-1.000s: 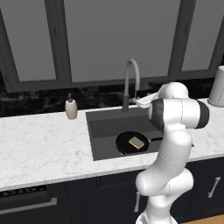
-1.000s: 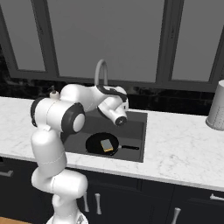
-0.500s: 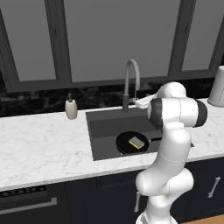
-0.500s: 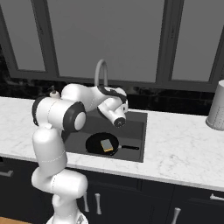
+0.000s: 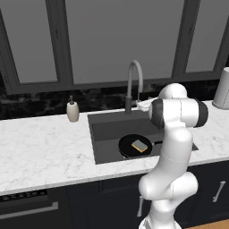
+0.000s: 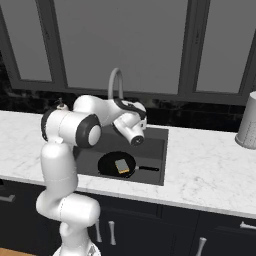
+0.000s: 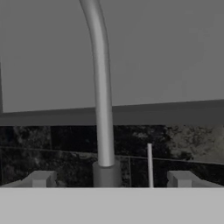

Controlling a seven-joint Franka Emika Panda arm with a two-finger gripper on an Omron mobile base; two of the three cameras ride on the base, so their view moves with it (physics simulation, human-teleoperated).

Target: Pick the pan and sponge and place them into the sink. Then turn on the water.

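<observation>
While the white arm reaches over the basin toward the far wall, you have these items before you.

Round, shallow black frying pan (image 5: 134,146): flat on the floor of the sink, toward its near side, with its thin straight handle (image 6: 147,169) pointing right.

Small rectangular yellow sponge with a grey-green top face (image 5: 139,145): lying inside the pan, touching its bottom.

Large rectangular dark grey recessed sink (image 5: 103,129): set into the white marble counter (image 5: 44,147), holding both pan and sponge.

Tall grey gooseneck faucet with a dark base (image 7: 101,87): upright at the far edge of the sink; you see no water at its spout. In the hand view its stem rises between the two fingers (image 7: 40,179), with a thin pale lever (image 7: 150,164) just right of the base.

Gripper (image 7: 110,179): fingers spread wide and holding nothing, aimed at the faucet base.

Small beige soap dispenser bottle (image 5: 72,110): upright on the counter, left of the sink.

Grey ribbed canister (image 6: 248,121): on the counter, far right.
</observation>
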